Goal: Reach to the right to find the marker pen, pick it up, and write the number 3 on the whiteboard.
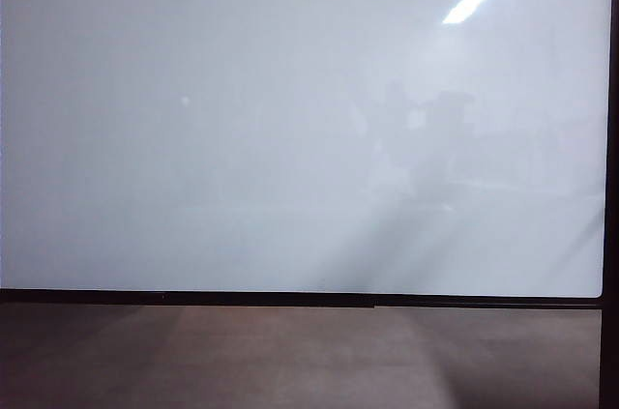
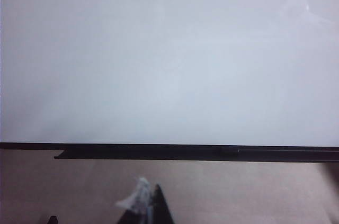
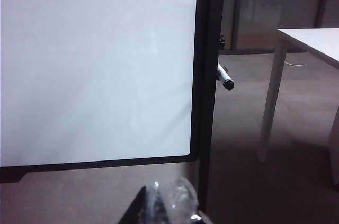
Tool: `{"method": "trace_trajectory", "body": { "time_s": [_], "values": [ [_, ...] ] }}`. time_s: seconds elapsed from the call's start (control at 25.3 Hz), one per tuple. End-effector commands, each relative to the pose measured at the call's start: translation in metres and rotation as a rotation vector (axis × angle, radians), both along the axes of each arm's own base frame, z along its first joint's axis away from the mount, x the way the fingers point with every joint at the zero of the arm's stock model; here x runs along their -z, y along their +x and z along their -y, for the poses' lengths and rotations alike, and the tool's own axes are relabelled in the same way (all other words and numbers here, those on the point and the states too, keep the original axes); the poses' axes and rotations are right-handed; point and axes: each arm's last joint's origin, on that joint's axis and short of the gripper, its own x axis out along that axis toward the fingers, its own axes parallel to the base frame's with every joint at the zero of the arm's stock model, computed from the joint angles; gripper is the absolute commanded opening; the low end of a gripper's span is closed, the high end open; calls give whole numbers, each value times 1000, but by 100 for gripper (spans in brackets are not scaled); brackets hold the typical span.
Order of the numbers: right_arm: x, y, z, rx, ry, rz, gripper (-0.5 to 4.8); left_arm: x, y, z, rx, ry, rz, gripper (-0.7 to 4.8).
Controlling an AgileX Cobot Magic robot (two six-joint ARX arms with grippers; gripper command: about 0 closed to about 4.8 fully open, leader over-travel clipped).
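Board [image 1: 290, 119] blank. Pen [image 3: 225, 78] seen sticking out beside board's right frame. R gripper [image 3: 169, 208] fingers closed, nothing held. L gripper [image 2: 145, 208] low; finger state can't be told.

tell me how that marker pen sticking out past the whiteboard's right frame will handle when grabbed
The marker pen looks like a slim, rigid barrel, so it should stay stiff and feel light. Its smooth, round body may slip or roll between the right gripper's fingers. It pokes out beside the whiteboard frame; how it is held there is hidden, so it could resist or drop.
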Motion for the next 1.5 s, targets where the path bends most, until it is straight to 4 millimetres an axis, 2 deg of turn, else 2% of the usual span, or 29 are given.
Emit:
{"method": "trace_trajectory", "body": {
  "time_s": [0.04, 0.16, 0.24, 0.32, 0.51, 0.55, 0.59, 0.75, 0.79, 0.99, 1.03, 1.22, 1.34, 1.5],
  "values": [
    [-2, 0, 0, -3, 10, 20, -8, -2, 0, 0, -2, 0, 13, -5],
    [-6, -1, 0, -5, 29, 34, -8, -3, 0, 0, -2, 0, 18, -5],
    [-17, -3, 0, -5, 48, 65, -8, -8, -1, 0, -2, -22, 60, -5],
    [-34, -8, 0, -2, 47, 100, -9, -21, -4, 0, -1, -49, 98, -5],
    [-90, -24, 2, 92, 52, 191, -9, -75, -18, 0, 7, -48, 222, -5],
    [-98, -24, 2, 104, 54, 197, -9, -80, -18, 1, 9, -48, 225, -5],
    [-111, -22, 2, 103, 54, 199, -8, -91, -17, 1, 20, -46, 224, -5],
    [-135, -13, 2, 100, 53, 189, -8, -113, -8, 2, 62, -42, 213, -5],
    [-146, -7, 3, 100, 53, 201, -8, -121, -3, 3, 92, -39, 199, -5],
    [-168, 16, 3, 67, 9, 255, -7, -142, 19, 7, 195, -38, 139, -5],
    [-174, 27, 2, 41, -11, 266, -6, -151, 29, 11, 235, -41, 121, -5],
    [-175, 61, 8, 62, -15, 257, -6, -176, 60, 42, 416, -52, 87, -5],
    [-165, 76, 24, 94, -21, 192, -5, -189, 76, 76, 574, -56, 49, -5],
    [-154, 85, 49, 92, 13, 128, -6, -199, 83, 106, 695, -32, -1, -5]
  ]
}}
